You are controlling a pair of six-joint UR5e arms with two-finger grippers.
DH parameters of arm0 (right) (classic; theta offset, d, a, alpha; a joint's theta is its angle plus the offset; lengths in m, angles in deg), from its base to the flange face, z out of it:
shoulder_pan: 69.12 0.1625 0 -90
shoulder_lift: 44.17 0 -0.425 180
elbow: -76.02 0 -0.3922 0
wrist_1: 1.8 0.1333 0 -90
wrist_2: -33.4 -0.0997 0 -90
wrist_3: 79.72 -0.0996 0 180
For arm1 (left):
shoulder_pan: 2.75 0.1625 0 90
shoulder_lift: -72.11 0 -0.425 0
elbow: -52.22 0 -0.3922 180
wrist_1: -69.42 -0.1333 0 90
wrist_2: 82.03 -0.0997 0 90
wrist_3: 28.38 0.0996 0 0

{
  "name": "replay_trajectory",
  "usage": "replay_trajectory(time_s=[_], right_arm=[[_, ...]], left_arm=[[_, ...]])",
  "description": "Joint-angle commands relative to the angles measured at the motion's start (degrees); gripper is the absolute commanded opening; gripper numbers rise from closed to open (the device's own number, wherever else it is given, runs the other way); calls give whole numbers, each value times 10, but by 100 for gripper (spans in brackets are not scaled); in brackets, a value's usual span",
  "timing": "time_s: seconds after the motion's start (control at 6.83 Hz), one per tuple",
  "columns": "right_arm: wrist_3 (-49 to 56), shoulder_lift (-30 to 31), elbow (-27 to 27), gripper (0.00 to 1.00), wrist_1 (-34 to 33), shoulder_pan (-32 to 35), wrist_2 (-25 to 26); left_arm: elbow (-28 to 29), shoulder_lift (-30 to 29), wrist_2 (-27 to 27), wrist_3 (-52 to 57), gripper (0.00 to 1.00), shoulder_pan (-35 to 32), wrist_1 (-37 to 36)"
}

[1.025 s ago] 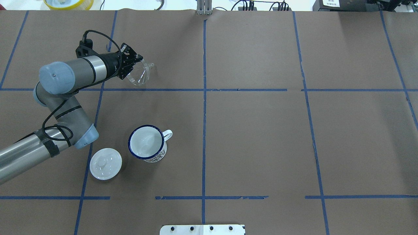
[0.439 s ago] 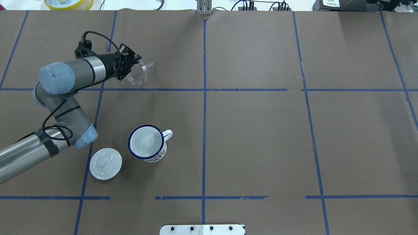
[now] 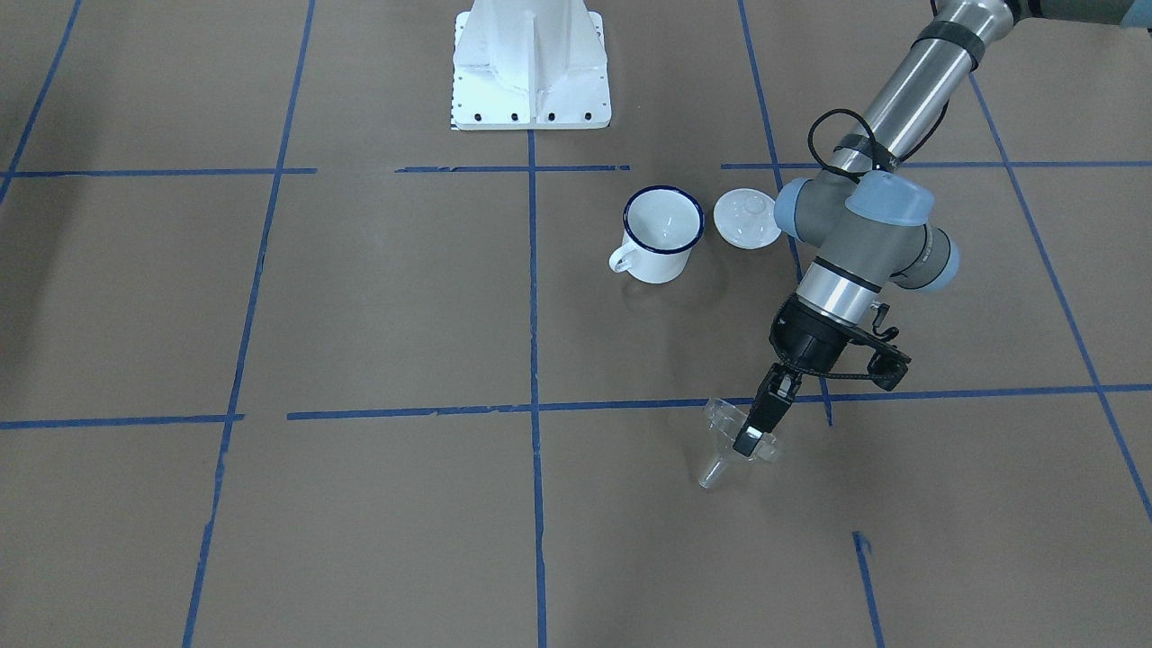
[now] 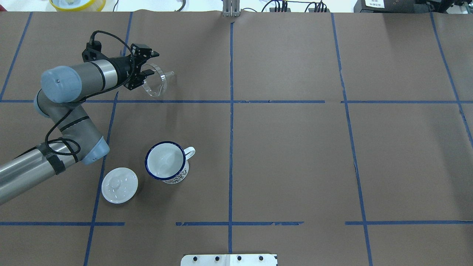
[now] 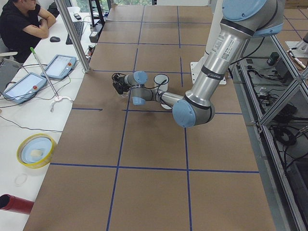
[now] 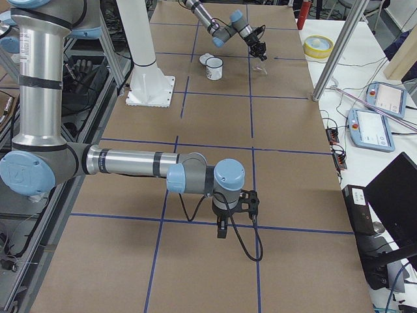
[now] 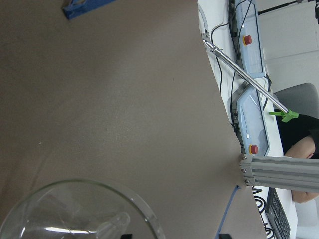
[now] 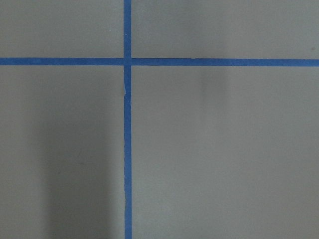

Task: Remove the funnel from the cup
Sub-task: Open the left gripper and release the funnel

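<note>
The clear funnel point(image 4: 157, 83) lies tipped on its side on the brown paper at the far left, spout point(image 4: 169, 74) pointing right, well away from the cup. It also shows in the front-facing view point(image 3: 722, 447) and the left wrist view point(image 7: 75, 214). My left gripper point(image 4: 150, 63) is at the funnel's rim with its fingers spread either side of it, open. The white mug with the blue rim point(image 4: 166, 162) stands upright and empty nearer the robot, handle to the right. My right gripper point(image 6: 221, 229) hangs over bare paper far off; it is open.
A round white knobbed lid point(image 4: 119, 184) lies just left of the mug. The robot's white base plate point(image 4: 229, 259) is at the near edge. A yellow bowl point(image 4: 77, 3) and cables sit beyond the far edge. An operator point(image 5: 21, 24) sits at a side desk.
The left gripper tipped the funnel onto its side, then its fingers spread apart. The mug and lid have not moved.
</note>
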Motion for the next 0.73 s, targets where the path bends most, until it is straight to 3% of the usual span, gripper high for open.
replay_trajectory(time_s=[0.0, 0.15, 0.44, 0.59], right_arm=[[0, 0, 1, 100, 0, 0, 0], [0, 0, 1, 100, 0, 0, 0], [0, 0, 1, 100, 0, 0, 0], [0, 0, 1, 100, 0, 0, 0]], left_arm=[[-55, 5, 71, 5, 100, -11, -77], [-97, 9, 124, 45, 100, -18, -143], [-267, 93, 241, 104, 100, -28, -314], [-331, 105, 243, 119, 100, -30, -443]])
